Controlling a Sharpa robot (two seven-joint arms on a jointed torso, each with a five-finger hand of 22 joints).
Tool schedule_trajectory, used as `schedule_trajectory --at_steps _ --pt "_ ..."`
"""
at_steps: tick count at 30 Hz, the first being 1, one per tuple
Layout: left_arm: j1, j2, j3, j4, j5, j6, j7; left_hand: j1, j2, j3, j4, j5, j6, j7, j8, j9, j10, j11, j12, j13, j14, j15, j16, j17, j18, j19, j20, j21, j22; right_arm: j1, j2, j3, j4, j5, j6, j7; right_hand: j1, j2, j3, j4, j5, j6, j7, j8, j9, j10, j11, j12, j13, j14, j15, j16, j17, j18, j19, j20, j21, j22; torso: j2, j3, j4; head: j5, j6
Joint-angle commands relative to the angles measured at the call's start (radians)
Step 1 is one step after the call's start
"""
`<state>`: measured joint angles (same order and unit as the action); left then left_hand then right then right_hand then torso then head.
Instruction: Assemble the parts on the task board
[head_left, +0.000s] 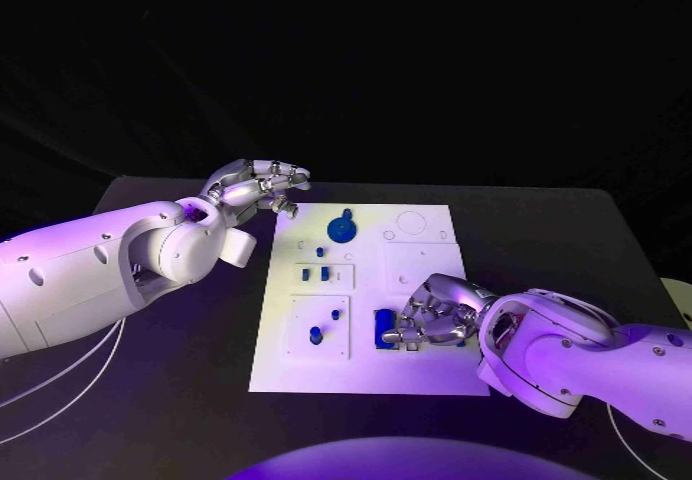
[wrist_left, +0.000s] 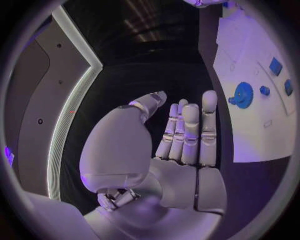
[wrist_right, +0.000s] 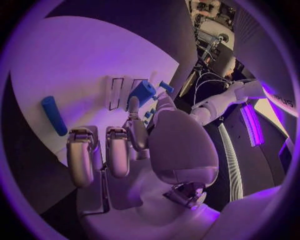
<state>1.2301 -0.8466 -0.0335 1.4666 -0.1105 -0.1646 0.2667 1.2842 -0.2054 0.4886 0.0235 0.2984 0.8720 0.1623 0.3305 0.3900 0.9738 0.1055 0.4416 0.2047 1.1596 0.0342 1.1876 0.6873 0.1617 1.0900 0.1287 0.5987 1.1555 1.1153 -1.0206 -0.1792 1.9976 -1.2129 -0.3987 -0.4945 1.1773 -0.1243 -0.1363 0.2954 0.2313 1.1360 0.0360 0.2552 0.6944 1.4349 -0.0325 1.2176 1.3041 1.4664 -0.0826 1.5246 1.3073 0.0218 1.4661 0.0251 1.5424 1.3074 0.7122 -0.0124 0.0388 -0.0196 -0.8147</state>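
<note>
Right robot hand (head_left: 433, 318) curling over the task board (head_left: 418, 375); left robot hand (head_left: 260, 188) hovering spread.

The right one's fingers are bending beside a blue bar-shaped part (head_left: 385, 328) lying flat, long axis running near-to-far; whether it is gripping anything, I cannot tell. A round blue part (head_left: 342, 228) is sitting at the board's far end on the desk (head_left: 548, 230).

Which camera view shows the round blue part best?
The left wrist view: the round blue part is large and unobstructed on the task board. In the head view it appears smaller.
</note>
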Motion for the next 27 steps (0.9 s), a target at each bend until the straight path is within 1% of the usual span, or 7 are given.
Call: schedule_trajectory --at_steps 1,2,12,16,17,21,27 --pt "0.000 0.001 0.000 0.002 0.005 0.016 0.005 -0.010 0.003 0.000 0.000 -0.003 -0.006 0.000 0.007 0.001 -0.007 -0.001 0.005 0.000 -0.005 -0.001 0.007 -0.001 0.018 0.002 0.008 -0.004 -0.001 -0.001 0.002 0.000 -0.005 -0.041 0.040 0.016 0.012 0.001 -0.003 -0.003 0.007 0.007 -0.002 0.003 0.002 0.009 -0.003 0.007 0.005 0.084 -0.010 0.005 0.161 -0.016 0.094 -0.004 0.004 0.256 0.000 -0.0008 0.0009 -0.001 0.000" --pt "0.000 0.001 0.000 0.002 0.005 0.016 0.005 -0.010 0.003 0.000 0.000 -0.003 -0.006 0.000 0.007 0.001 -0.007 -0.001 0.005 0.000 -0.005 -0.001 0.007 -0.001 0.018 0.002 0.008 -0.004 -0.001 -0.001 0.004 0.000 -0.007 -0.042 0.042 0.014 0.013 0.002 -0.003 -0.003 0.008 0.008 -0.002 0.003 0.002 0.009 -0.003 0.008 0.005 0.084 -0.010 0.005 0.162 -0.016 0.094 -0.004 0.005 0.256 0.001 -0.0012 0.0013 -0.001 -0.001" --pt "0.000 0.000 0.000 0.003 0.005 0.015 0.005 -0.010 0.003 0.000 0.000 -0.003 -0.006 0.000 0.007 0.001 -0.007 -0.001 0.005 0.000 -0.005 -0.001 0.007 -0.001 0.018 0.002 0.008 -0.004 -0.001 -0.002 0.022 0.000 -0.026 -0.067 0.054 -0.001 0.043 0.017 0.000 -0.004 0.016 0.010 -0.004 0.001 0.005 0.014 -0.005 0.018 0.015 0.084 -0.012 0.007 0.167 -0.017 0.095 -0.006 0.008 0.257 0.001 -0.0014 0.0017 -0.001 -0.007" --pt "0.000 -0.001 0.000 0.004 0.005 0.015 0.005 -0.010 0.003 0.000 0.000 -0.003 -0.006 0.000 0.007 0.001 -0.007 -0.001 0.005 0.000 -0.005 -0.001 0.007 -0.001 0.018 0.002 0.008 -0.004 -0.001 -0.003 0.022 0.000 -0.030 -0.082 0.056 -0.005 0.066 0.026 0.003 -0.005 0.019 0.011 -0.006 -0.001 0.006 0.016 -0.006 0.024 0.020 0.085 -0.013 0.008 0.168 -0.017 0.096 -0.007 0.010 0.258 0.000 -0.0019 0.0004 0.000 -0.008" --pt "0.000 -0.001 0.000 0.003 0.005 0.015 0.004 -0.010 0.003 0.000 0.000 -0.003 -0.006 0.000 0.007 0.001 -0.007 -0.001 0.005 0.000 -0.005 -0.001 0.007 -0.001 0.018 0.002 0.008 -0.004 -0.001 -0.003 0.022 0.000 -0.031 -0.085 0.057 -0.005 0.082 0.028 0.004 -0.006 0.021 0.011 -0.006 -0.003 0.006 0.016 -0.007 0.022 0.020 0.085 -0.014 0.008 0.169 -0.017 0.096 -0.008 0.010 0.257 -0.001 -0.0020 0.0002 0.000 -0.008" --pt "0.000 -0.001 0.000 0.003 0.005 0.015 0.004 -0.010 0.003 0.000 0.000 -0.003 -0.006 0.000 0.007 0.001 -0.007 -0.001 0.005 0.000 -0.005 -0.001 0.007 -0.001 0.018 0.002 0.008 -0.004 -0.001 -0.003 0.020 0.000 -0.032 -0.099 0.063 -0.007 0.123 0.028 0.004 -0.007 0.029 0.012 -0.007 -0.008 0.006 0.016 -0.008 0.023 0.023 0.085 -0.015 0.009 0.171 -0.018 0.097 -0.009 0.012 0.258 -0.001 -0.0016 0.0002 0.000 -0.009" --pt "0.000 -0.001 0.000 0.003 0.005 0.015 0.004 -0.010 0.003 0.000 0.000 -0.003 -0.006 0.000 0.007 0.001 -0.007 -0.001 0.005 0.000 -0.005 -0.001 0.007 -0.001 0.018 0.002 0.008 -0.004 -0.001 -0.003 0.008 0.000 -0.028 -0.112 0.064 -0.008 0.145 0.028 0.003 -0.007 0.036 0.014 -0.008 -0.011 0.005 0.017 -0.009 0.025 0.026 0.085 -0.015 0.010 0.174 -0.018 0.098 -0.010 0.013 0.259 0.000 -0.0009 0.0005 -0.001 -0.010"
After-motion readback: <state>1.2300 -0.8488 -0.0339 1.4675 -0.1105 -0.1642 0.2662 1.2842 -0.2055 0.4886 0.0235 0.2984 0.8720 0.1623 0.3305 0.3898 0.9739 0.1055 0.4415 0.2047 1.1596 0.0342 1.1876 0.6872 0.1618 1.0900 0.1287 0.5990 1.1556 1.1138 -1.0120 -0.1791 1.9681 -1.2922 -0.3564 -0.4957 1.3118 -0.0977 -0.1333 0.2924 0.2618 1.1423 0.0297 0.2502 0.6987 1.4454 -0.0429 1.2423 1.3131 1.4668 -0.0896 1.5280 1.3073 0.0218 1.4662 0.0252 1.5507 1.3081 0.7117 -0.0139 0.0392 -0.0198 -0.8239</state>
